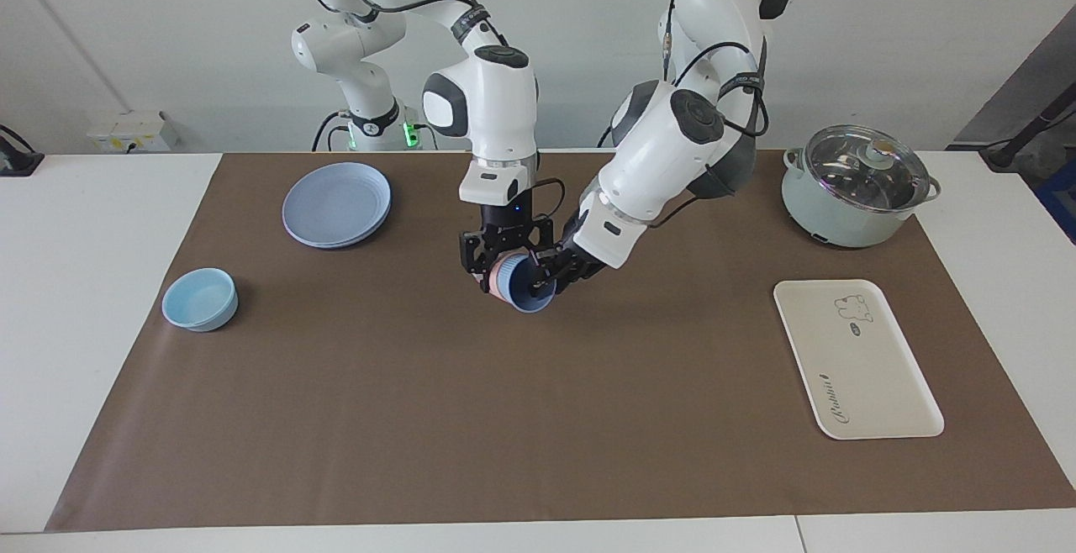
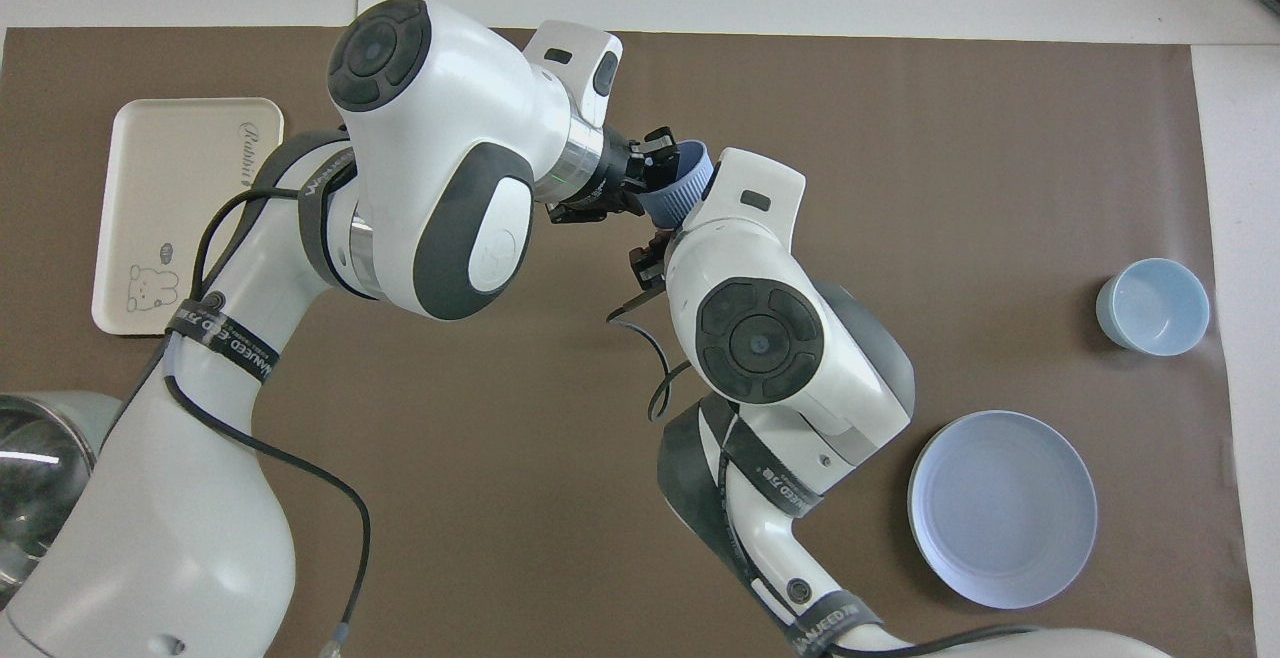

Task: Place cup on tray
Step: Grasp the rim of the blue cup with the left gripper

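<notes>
The blue cup point(image 1: 526, 296) point(image 2: 676, 192) hangs tilted over the middle of the mat, nested in a pink cup point(image 1: 502, 277). My right gripper point(image 1: 506, 260) points down at a slant, shut on the pink cup. My left gripper point(image 1: 544, 274) point(image 2: 651, 162) comes in slantwise from the left arm's end, its fingers closing over the blue cup's rim, one inside the mouth. The cream tray point(image 1: 874, 385) point(image 2: 170, 188) lies flat toward the left arm's end of the table, with nothing on it.
A lidded pale-green pot point(image 1: 853, 187) point(image 2: 25, 478) stands nearer to the robots than the tray. Toward the right arm's end are a round blue plate point(image 1: 336, 202) point(image 2: 1002, 508) and a light-blue bowl point(image 1: 200, 299) point(image 2: 1152, 306). A brown mat point(image 1: 538, 418) covers the table.
</notes>
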